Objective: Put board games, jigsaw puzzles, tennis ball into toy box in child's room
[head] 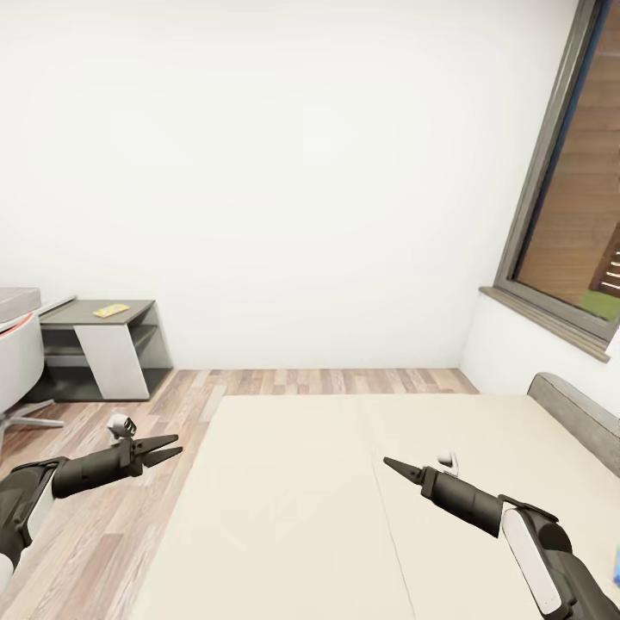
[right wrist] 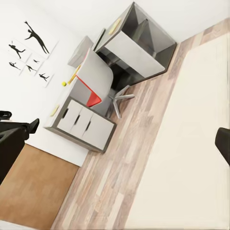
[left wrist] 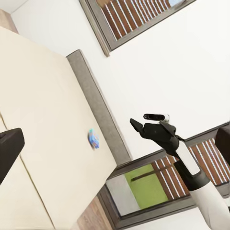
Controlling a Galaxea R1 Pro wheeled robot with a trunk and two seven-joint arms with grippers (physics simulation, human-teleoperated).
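Note:
The cream bed point(head: 301, 517) lies below both grippers. A small blue board game point(left wrist: 93, 139) rests on it near the headboard, and its edge point(head: 616, 564) shows at far right. My left gripper point(head: 165, 449) hovers open over the floor beside the bed. Above the mattress, my right gripper point(head: 392, 466) is open and holds nothing. Across the room stands the table point(right wrist: 84, 125), with the tiny tennis ball point(right wrist: 63, 84), flat yellow items and a grey toy box point(right wrist: 80, 51) on it. Another yellow flat item point(head: 112, 310) lies on the low counter point(head: 129, 323).
A red and grey chair point(right wrist: 96, 84) stands at the table. The grey headboard point(head: 573, 413) and a window point(head: 585, 198) are on the right. Wood floor point(head: 103, 517) runs between bed and counter. Black silhouette pictures point(right wrist: 28, 48) hang above the table.

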